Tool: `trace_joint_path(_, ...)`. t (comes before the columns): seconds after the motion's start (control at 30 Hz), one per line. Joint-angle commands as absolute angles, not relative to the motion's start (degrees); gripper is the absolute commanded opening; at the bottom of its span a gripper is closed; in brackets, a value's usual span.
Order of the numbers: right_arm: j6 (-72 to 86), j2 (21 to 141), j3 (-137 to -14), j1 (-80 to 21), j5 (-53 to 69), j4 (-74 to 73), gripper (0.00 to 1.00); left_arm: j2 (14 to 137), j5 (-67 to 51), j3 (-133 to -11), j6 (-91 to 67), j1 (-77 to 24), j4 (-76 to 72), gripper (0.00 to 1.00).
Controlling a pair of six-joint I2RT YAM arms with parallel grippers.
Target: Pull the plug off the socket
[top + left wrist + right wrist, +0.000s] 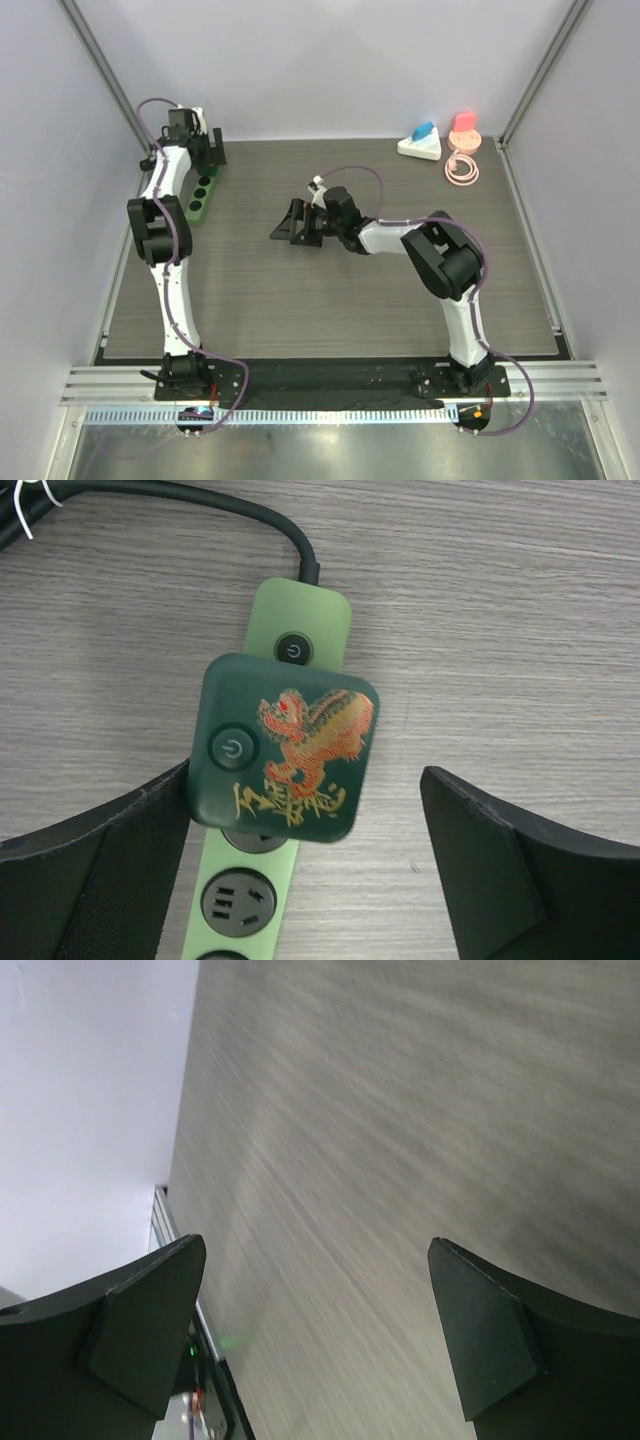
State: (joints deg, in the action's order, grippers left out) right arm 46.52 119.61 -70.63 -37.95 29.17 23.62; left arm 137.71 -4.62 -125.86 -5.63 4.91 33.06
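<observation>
The light-green plastic power strip (300, 610) is lying flat on the grey wood-grain desk (520, 630). The dark-green square plug with a dragon print (285, 745) is sitting face-up by the strip's cord end. The left tool (305, 775) is straddling the strip's long axis with its fingers spread apart. The right tool (316, 1245) is gaping wide, well apart from the strip.

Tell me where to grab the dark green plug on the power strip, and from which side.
Take the dark green plug by its two side faces, coming straight down from above. Its squarish body sits on top of the light green power strip and looks wider than it, so those faces are exposed. The open left end effector straddles it, probably well placed to close and pull up.
</observation>
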Motion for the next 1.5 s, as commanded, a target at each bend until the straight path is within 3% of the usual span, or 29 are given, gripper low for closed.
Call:
trace_joint_path(0.0,48.3,122.2,-77.8,-38.6,26.7,28.1,0.99,138.3,-7.1,-128.4,-6.2,4.3,30.6,0.91)
trace_joint_path(0.23,52.4,132.7,-90.4,-40.0,24.3,30.6,0.99,139.5,-5.9,-128.6,-4.7,2.5,30.3,0.77)
trace_joint_path(0.47,51.2,147.3,-116.9,-42.5,21.8,25.1,0.95,140.7,-4.5,-128.7,-3.3,1.4,30.4,0.50)
trace_joint_path(0.57,51.0,154.4,-129.1,-43.9,21.0,22.0,0.93,140.7,-4.0,-128.3,-3.0,1.4,30.7,0.46)
trace_joint_path(0.73,50.5,161.7,-138.9,-44.8,16.8,20.9,0.89,140.3,-3.2,-126.5,-2.3,1.4,30.2,0.43)
trace_joint_path(0.83,49.8,165.1,-142.2,-45.0,15.6,21.3,0.78,140.4,-3.6,-126.0,-2.2,1.4,30.4,0.41)
trace_joint_path(1.03,47.2,168.6,-144.8,-45.7,12.7,23.7,0.73,139.1,-5.0,-123.7,-2.5,1.4,30.7,0.27)
trace_joint_path(1.1,47.2,168.9,-144.8,-45.6,12.8,25.0,0.68,138.1,-5.4,-122.7,-2.9,1.3,30.5,0.17)
trace_joint_path(1.13,47.4,169.0,-144.8,-45.8,12.7,25.7,0.61,137.6,-5.8,-122.3,-3.2,1.4,30.5,0.13)
trace_joint_path(1.17,47.7,169.1,-144.6,-45.8,12.7,26.4,0.56,137.3,-6.3,-121.6,-4.2,1.3,30.5,0.00)
trace_joint_path(1.47,47.2,167.4,-143.7,-47.4,17.1,29.7,0.28,133.7,-7.6,-119.2,-10.2,1.4,33.5,0.00)
